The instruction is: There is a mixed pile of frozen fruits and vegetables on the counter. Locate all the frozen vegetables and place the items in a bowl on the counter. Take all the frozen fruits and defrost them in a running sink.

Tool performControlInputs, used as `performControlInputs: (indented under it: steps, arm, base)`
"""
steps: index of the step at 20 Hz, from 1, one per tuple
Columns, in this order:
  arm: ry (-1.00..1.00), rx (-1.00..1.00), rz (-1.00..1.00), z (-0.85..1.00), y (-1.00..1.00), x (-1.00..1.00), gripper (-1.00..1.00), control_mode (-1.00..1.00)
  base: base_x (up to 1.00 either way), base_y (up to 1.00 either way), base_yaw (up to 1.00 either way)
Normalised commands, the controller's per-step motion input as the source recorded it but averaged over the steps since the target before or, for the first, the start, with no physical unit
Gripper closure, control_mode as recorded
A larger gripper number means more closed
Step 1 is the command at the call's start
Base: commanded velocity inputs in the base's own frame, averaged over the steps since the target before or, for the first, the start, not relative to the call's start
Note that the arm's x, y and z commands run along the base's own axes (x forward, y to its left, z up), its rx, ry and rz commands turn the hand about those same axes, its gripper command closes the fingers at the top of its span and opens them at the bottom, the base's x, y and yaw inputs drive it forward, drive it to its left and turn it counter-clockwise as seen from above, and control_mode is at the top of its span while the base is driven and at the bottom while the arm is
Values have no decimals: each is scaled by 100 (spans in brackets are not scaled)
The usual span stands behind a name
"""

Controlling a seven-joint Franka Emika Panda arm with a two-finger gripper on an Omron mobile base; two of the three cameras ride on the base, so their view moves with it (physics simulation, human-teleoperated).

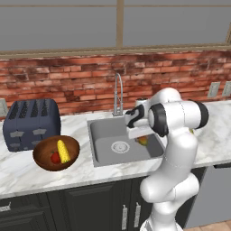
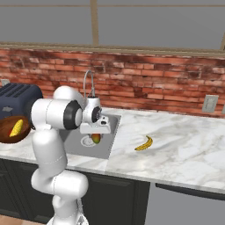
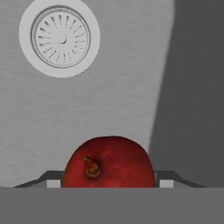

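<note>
The white arm's two-finger tool hangs over the grey metal rectangular sink, its jaws clamped on the sides of a round orange-red fruit with a brown stem, which is held above the basin floor. In the hand view the round pale drain lies beyond the fruit, off to one side, with bare grey metal between them. The tall slim curved steel faucet stands at the back rim of the sink, just behind the tool and close to the arm's wrist. On the white marble surface with grey veins, a small curved yellow banana lies alone, near the sink's rim and apart from it. On the sink's other side, a round dark-brown wooden bowl holds a yellow corn cob and a small red round item, touching each other. A dark blue toaster stands right behind the bowl, against the red brick wall.
</note>
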Motion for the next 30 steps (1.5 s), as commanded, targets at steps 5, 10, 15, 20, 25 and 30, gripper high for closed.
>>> performControlInputs:
  steps: [5,10,15,20,25,30]
  arm:
    - [0,-1,0,-31,11,20,100,-100]
    - [-1,-1,0,-36,5,11,100,-100]
    - [-3,0,0,-27,1,12,100,-100]
    - [-1,0,0,-34,0,24,100,-100]
    - [0,0,0,-48,-7,23,100,-100]
    - [2,4,0,-36,-15,21,100,-100]
  base:
    - [0,0,0]
    - [0,0,0]
    - [0,0,0]
    - [0,0,0]
    - [0,0,0]
    - [0,0,0]
